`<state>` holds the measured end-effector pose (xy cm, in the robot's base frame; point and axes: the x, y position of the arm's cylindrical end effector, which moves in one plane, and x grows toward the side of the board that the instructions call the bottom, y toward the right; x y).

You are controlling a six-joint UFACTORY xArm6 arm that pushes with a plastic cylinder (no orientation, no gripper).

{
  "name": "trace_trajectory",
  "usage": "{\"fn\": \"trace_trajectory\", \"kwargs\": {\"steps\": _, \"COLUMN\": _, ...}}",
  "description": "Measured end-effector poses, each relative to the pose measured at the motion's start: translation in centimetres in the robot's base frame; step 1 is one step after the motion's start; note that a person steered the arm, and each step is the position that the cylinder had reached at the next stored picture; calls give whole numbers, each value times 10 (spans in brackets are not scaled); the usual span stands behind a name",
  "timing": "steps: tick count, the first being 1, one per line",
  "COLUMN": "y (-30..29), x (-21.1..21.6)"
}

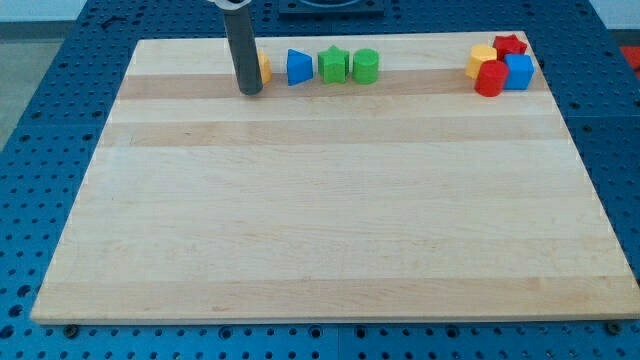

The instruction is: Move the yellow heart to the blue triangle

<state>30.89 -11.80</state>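
Note:
The yellow heart (264, 69) is mostly hidden behind my rod near the view's top left; only its right edge shows. The blue triangle (298, 67) stands just to the heart's right, a small gap apart. My tip (250, 91) rests on the board at the heart's left front side, close to or touching it.
A green star (332, 65) and a green cylinder (365, 66) stand in a row to the right of the blue triangle. At the view's top right is a cluster: a yellow block (482, 60), a red star (510, 45), a red block (490, 79), a blue cube (518, 71). The wooden board (330, 220) lies on a blue perforated table.

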Motion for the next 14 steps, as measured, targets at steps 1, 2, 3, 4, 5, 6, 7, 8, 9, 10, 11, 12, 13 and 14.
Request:
{"fn": "trace_trajectory", "kwargs": {"steps": 1, "y": -47, "x": -1}}
{"fn": "trace_trajectory", "kwargs": {"steps": 2, "y": -61, "x": -7}}
{"fn": "trace_trajectory", "kwargs": {"steps": 3, "y": -60, "x": -53}}
{"fn": "trace_trajectory", "kwargs": {"steps": 4, "y": -60, "x": -56}}
{"fn": "trace_trajectory", "kwargs": {"steps": 5, "y": -35, "x": -48}}
{"fn": "trace_trajectory", "kwargs": {"steps": 6, "y": -27, "x": -44}}
{"fn": "trace_trajectory", "kwargs": {"steps": 7, "y": -27, "x": -44}}
{"fn": "trace_trajectory", "kwargs": {"steps": 8, "y": -5, "x": -44}}
{"fn": "trace_trajectory", "kwargs": {"steps": 9, "y": -2, "x": -44}}
{"fn": "trace_trajectory", "kwargs": {"steps": 10, "y": -2, "x": -44}}
{"fn": "trace_trajectory", "kwargs": {"steps": 11, "y": 14, "x": -44}}
{"fn": "trace_trajectory", "kwargs": {"steps": 12, "y": 24, "x": -44}}
{"fn": "trace_trajectory", "kwargs": {"steps": 13, "y": 24, "x": -44}}
{"fn": "trace_trajectory", "kwargs": {"steps": 14, "y": 24, "x": -13}}
